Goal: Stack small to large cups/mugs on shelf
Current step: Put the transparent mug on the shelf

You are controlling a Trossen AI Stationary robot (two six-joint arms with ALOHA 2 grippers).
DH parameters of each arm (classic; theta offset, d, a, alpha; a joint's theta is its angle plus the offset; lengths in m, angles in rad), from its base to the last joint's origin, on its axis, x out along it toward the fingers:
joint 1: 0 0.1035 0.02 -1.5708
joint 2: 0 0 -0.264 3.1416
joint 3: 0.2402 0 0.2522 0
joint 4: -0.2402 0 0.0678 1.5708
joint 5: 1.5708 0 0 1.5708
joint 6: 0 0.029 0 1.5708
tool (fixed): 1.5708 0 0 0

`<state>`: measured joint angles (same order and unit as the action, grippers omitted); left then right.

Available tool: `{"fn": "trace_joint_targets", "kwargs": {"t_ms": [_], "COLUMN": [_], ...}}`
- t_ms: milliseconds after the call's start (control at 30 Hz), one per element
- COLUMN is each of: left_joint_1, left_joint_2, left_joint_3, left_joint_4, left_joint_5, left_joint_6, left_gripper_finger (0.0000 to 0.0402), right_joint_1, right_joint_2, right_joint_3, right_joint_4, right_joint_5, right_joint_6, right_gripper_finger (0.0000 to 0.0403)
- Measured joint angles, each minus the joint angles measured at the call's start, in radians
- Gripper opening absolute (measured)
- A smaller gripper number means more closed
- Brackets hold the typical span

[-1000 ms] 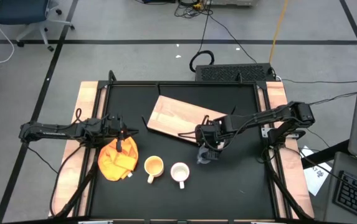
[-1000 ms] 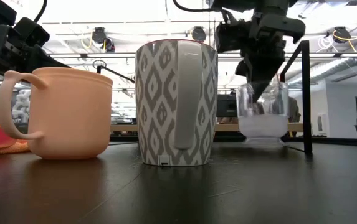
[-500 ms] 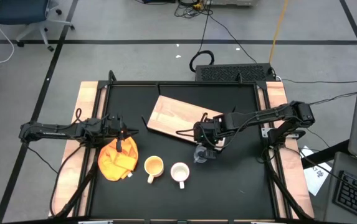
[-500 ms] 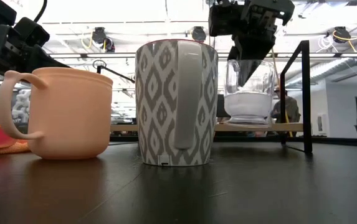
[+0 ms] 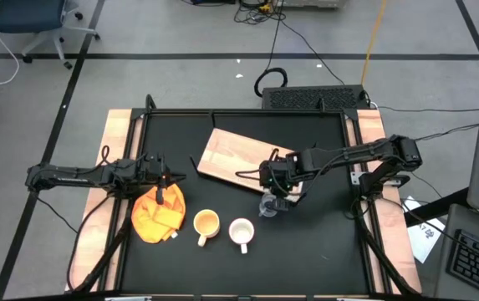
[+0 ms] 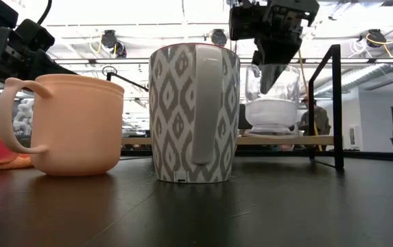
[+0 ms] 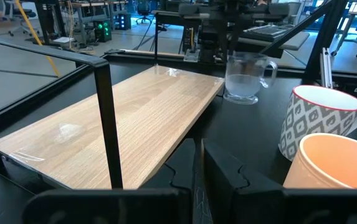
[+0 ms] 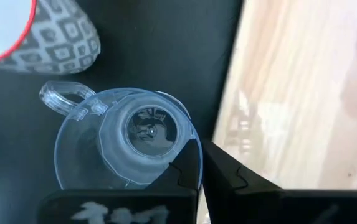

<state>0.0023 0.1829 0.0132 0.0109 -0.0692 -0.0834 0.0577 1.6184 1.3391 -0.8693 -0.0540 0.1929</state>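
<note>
right claw [image 5: 273,197], clamped on glass cup [image 6: 272,103] rim, has lifted it off counter toward shelf [image 5: 237,158] edge; placement pending. left claw [image 5: 162,178] nearly together, idle.

The floor [image 5: 180,84] around the table is pale grey, marked into large squares by dark lines. A blue office chair [image 5: 34,21] on castors stands beyond the table's far left corner. Black cables [image 5: 289,46] trail across the floor from the far side toward a black keyboard-like unit [image 5: 314,98] at the table's far edge. A yellow line [image 5: 374,33] crosses the floor at the far right. Off the near right corner sit a keyboard [image 5: 477,263] and papers [image 5: 427,238]. Across the room, the ceiling [image 6: 148,14] is bright white, with ducts [image 6: 381,72] and hanging fixtures [image 6: 110,41]. Desks with monitors [image 7: 103,28] stand further back.
</note>
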Motion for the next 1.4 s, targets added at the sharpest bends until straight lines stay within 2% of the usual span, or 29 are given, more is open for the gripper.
{"fn": "trace_joint_targets", "kwargs": {"t_ms": [400, 867, 1033, 1400], "left_joint_1": [0.0, 0.0, 0.0, 0.0], "left_joint_2": [0.0, 0.0, 0.0, 0.0], "left_joint_3": [0.0, 0.0, 0.0, 0.0], "left_joint_4": [0.0, 0.0, 0.0, 0.0], "left_joint_5": [0.0, 0.0, 0.0, 0.0], "left_joint_6": [0.0, 0.0, 0.0, 0.0], "left_gripper_finger": [0.0031, 0.0031, 0.0031, 0.0031], "right_joint_1": [-0.066, -0.09, -0.098, -0.155], "right_joint_2": [0.0, 0.0, 0.0, 0.0], "right_joint_3": [0.124, 0.13, 0.132, 0.284], "right_joint_4": [-0.04, -0.068, -0.029, -0.029], "right_joint_5": [-0.001, -0.003, -0.003, -0.003], "right_joint_6": [-0.063, -0.05, -0.067, -0.099], "right_gripper_finger": [0.0, 0.0, 0.0, 0.0]}}
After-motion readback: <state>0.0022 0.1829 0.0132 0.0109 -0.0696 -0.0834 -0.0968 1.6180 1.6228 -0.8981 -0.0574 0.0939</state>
